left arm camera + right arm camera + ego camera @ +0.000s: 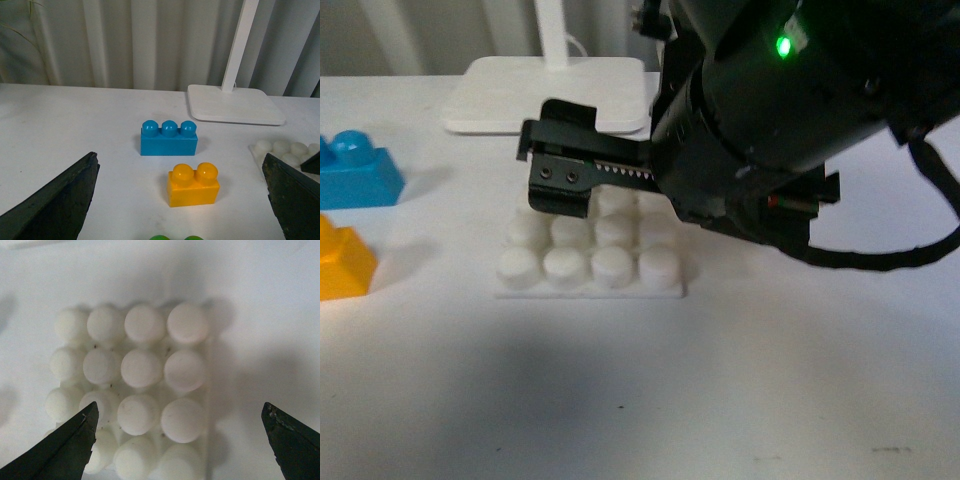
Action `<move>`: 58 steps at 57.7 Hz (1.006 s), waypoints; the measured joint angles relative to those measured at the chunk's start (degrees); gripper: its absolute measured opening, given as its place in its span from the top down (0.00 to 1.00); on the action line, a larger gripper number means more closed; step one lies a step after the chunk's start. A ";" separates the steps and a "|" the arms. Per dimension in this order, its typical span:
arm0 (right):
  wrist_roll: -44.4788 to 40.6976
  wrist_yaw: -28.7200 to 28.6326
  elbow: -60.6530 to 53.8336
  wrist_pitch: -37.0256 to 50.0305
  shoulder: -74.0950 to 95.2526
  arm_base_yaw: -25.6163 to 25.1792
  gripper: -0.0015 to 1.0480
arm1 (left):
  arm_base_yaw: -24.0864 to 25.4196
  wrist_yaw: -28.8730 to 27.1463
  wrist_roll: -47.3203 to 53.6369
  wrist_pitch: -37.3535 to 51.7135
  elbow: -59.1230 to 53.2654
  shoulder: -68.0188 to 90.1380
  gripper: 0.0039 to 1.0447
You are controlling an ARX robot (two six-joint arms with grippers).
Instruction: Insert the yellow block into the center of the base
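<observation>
The yellow block [193, 184] stands upright on the white table, two studs up; its corner shows at the left edge of the front view [342, 262]. My left gripper [182, 200] is open and empty, its jaws wide on either side of the block and short of it. The white studded base [590, 255] lies mid-table. It fills the right wrist view [135, 390], and its edge shows in the left wrist view [285, 152]. My right gripper [180, 440] is open and empty, hovering just above the base; in the front view its black finger [560, 165] overhangs the base's far rows.
A blue three-stud brick [168, 138] stands just behind the yellow block, also in the front view [358, 172]. A white lamp foot with pole [550, 92] sits behind the base. Green studs [172, 237] peek in near the left gripper. The right arm [790, 110] fills the upper right.
</observation>
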 joint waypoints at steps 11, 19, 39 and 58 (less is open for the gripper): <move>-5.81 -1.88 -5.11 1.86 -14.62 -7.28 0.09 | 0.00 0.00 -0.02 0.02 0.00 -0.02 0.06; -10.05 -4.66 -10.05 3.63 -23.19 -13.97 0.09 | 0.00 0.00 0.00 0.00 0.00 -0.02 0.06; -19.71 -17.00 -23.41 8.11 -47.12 -34.95 0.09 | 0.00 0.00 0.00 0.02 0.00 -0.02 0.06; -23.78 -16.09 -33.18 19.37 -57.16 -43.82 0.17 | 0.00 0.00 0.00 0.00 0.00 -0.02 0.06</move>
